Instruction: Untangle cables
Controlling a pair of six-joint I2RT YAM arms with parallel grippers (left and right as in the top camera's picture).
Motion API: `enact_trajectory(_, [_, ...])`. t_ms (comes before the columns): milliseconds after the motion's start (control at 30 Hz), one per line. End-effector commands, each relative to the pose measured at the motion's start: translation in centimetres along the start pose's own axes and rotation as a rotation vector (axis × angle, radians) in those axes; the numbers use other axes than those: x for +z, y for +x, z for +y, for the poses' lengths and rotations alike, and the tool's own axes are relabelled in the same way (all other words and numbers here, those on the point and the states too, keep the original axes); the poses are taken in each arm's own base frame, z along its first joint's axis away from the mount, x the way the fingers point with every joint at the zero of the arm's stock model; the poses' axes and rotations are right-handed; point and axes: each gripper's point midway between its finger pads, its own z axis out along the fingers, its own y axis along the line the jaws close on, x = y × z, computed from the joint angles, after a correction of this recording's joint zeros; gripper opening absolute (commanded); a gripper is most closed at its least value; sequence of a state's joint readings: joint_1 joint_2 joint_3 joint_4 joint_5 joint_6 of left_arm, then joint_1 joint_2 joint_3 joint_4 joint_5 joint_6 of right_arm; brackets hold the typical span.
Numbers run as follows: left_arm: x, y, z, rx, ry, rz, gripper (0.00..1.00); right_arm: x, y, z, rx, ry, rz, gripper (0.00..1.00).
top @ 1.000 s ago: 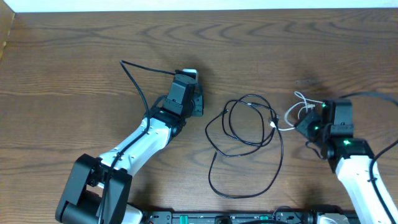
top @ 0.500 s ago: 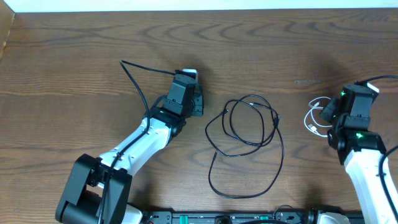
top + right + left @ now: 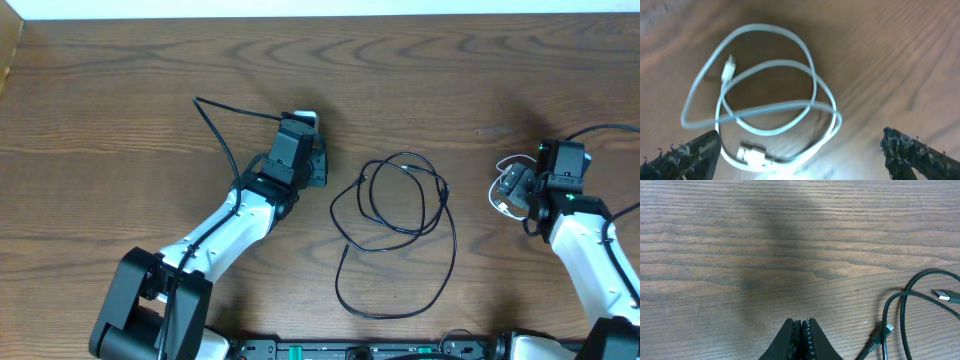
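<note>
The black cable (image 3: 455, 240) lies in loose overlapping loops on the wooden table (image 3: 120, 80) near the middle, with a long tail curving toward the near edge. The left gripper (image 3: 801, 324) sits just left of those loops, its jaws pressed together on nothing, and two small plug ends show in the left wrist view to its right. The white cable (image 3: 752, 155) lies well apart at the right, coiled in a small bundle on the wood. The right gripper (image 3: 800, 150) hangs over that bundle with its jaws spread wide, holding nothing
</note>
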State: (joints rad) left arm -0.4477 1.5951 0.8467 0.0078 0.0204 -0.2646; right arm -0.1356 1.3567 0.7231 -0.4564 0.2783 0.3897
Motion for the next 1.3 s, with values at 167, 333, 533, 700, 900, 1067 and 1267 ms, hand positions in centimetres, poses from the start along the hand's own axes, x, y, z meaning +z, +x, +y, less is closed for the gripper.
enact_trajectory(167, [-0.5, -1.1, -0.1, 0.002, 0.003, -0.029, 0.09, -3.8, -1.6, 4.5, 0.007, -0.270, 0.038, 0.99])
enact_trajectory(333, [-0.5, -1.1, -0.1, 0.001, 0.003, -0.029, 0.08, -5.2, 0.0, 8.0, 0.000, -0.488, 0.130, 0.99])
enact_trajectory(533, [-0.5, -1.1, -0.1, 0.001, 0.003, -0.029, 0.09, -5.5, 1.4, 8.8, -0.023, -0.526, 0.174, 0.71])
enact_trajectory(700, [-0.5, -1.1, -0.1, 0.002, 0.003, -0.029, 0.09, -4.6, 2.3, 7.3, -0.024, -0.441, 0.192, 0.01])
enact_trajectory(900, [-0.5, -1.1, -0.1, 0.002, 0.003, -0.029, 0.08, -4.6, 5.0, 8.8, -0.058, -0.509, 0.259, 0.03])
enact_trajectory(1067, [-0.5, -1.1, -0.1, 0.002, 0.003, -0.029, 0.08, -4.5, 9.1, 10.2, -0.140, -0.527, 0.323, 0.21])
enact_trajectory(1267, [-0.5, -1.1, -0.1, 0.001, 0.003, -0.028, 0.09, -4.0, 13.3, 10.8, -0.245, -0.516, 0.353, 0.50])
